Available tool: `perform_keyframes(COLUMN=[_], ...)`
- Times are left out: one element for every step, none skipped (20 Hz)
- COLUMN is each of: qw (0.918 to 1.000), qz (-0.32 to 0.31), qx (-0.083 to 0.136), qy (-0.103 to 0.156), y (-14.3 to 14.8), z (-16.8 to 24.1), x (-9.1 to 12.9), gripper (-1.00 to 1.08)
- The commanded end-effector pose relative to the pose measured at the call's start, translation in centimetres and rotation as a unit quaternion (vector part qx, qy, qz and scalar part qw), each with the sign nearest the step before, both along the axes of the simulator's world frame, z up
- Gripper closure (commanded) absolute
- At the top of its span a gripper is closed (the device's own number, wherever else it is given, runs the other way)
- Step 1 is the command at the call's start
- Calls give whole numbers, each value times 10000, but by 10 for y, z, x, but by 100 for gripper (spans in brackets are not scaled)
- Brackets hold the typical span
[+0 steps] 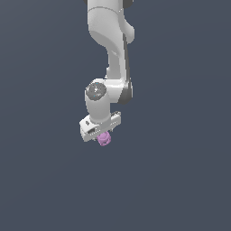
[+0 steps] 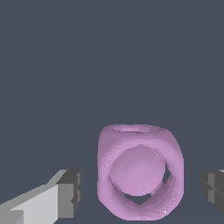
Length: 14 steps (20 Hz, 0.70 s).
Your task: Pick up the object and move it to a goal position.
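Gripper spread, dark pads at 9 and 3 o'clock of pink-purple object, both apart from it, plain grey-blue floor beneath.

No readable text, labels, brands, numbers or signs in either view. White arm casing was blank. Pink-purple object carried no markings. Dark finger pads were unmarked. Grey background was plain.
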<state>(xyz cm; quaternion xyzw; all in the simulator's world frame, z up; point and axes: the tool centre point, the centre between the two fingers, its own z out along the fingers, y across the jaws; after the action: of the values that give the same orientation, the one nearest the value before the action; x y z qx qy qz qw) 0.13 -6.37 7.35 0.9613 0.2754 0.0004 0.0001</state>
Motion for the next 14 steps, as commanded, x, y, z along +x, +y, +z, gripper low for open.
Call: perform_keyframes(qw=[10000, 10000, 10000, 10000, 10000, 10000, 10000, 10000, 10000, 10000, 10000, 10000, 10000, 10000], qz=[7, 9, 9, 12, 12, 12, 12, 12, 12, 12, 12, 12, 12, 12], qx=[1, 1, 1, 1, 1, 1, 1, 1, 1, 1, 1, 1, 1, 1], qy=[6, 5, 5, 5, 5, 5, 5, 5, 5, 5, 5, 5, 5, 5], y=[0, 0, 0, 0, 0, 0, 0, 0, 0, 0, 0, 0, 0, 0], z=[-14, -19, -23, -27, -30, -32, -33, -34, -34, -34, -34, -34, -34, -34], x=[-1, -1, -1, -1, -1, -1, -1, 0, 0, 0, 0, 0, 0, 0], gripper=[-92, -92, -92, -92, -92, -92, -92, -92, -92, 108, 108, 108, 108, 108])
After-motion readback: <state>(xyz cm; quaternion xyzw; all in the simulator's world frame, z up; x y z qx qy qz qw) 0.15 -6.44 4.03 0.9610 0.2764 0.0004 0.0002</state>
